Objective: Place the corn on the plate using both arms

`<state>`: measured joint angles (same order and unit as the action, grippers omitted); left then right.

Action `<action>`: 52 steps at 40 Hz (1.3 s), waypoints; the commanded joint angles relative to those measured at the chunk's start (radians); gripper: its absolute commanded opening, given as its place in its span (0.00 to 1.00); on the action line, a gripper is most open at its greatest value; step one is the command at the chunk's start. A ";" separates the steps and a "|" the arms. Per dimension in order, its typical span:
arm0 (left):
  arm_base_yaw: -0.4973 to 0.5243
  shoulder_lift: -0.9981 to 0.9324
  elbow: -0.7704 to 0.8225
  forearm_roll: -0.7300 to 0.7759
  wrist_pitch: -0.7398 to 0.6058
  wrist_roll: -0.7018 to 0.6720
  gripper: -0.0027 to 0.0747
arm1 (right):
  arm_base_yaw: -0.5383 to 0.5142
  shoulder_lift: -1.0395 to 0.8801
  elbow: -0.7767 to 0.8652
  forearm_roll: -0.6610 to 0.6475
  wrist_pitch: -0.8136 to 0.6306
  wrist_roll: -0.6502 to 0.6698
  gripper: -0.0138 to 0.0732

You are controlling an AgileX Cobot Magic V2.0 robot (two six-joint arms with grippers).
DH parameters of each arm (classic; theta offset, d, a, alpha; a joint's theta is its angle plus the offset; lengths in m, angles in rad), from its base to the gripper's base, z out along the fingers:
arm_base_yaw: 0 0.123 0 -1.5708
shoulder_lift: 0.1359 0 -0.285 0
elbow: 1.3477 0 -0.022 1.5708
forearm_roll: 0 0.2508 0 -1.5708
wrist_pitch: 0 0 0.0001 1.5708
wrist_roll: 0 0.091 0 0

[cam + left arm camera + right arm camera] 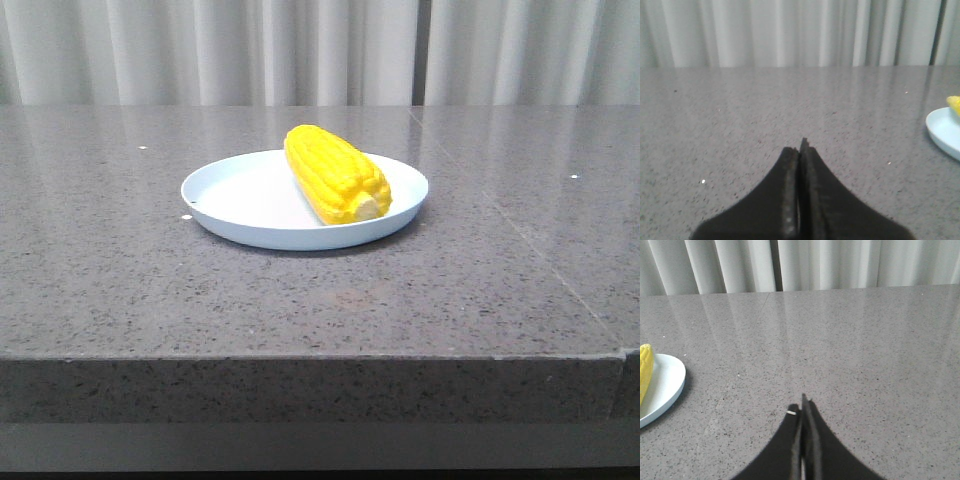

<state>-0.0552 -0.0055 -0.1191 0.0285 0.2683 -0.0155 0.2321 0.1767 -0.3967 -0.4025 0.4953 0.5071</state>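
The corn (337,173) lies inside the plate (235,200), its long axis slanting from the far rim toward the near right rim, pale stub end nearest the camera. The placing looks done. The left pincer (800,145) is pressed together and empty, well above the bare tabletop (300,300), plate off to its right. The right pincer (803,401) is likewise pressed together, plate off to its left. Neither is clearly nearer.
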 commanded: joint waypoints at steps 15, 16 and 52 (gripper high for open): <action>0.031 -0.018 0.150 -0.012 -0.232 -0.009 0.01 | 0.000 0.012 -0.027 -0.031 -0.079 -0.011 0.09; 0.031 -0.018 0.150 -0.012 -0.232 -0.009 0.01 | 0.000 0.012 -0.027 -0.031 -0.079 -0.011 0.09; 0.031 -0.018 0.150 -0.012 -0.232 -0.009 0.01 | 0.000 0.012 -0.027 -0.031 -0.079 -0.011 0.09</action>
<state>-0.0247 -0.0055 0.0084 0.0264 0.1271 -0.0155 0.2321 0.1767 -0.3960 -0.4025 0.4953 0.5071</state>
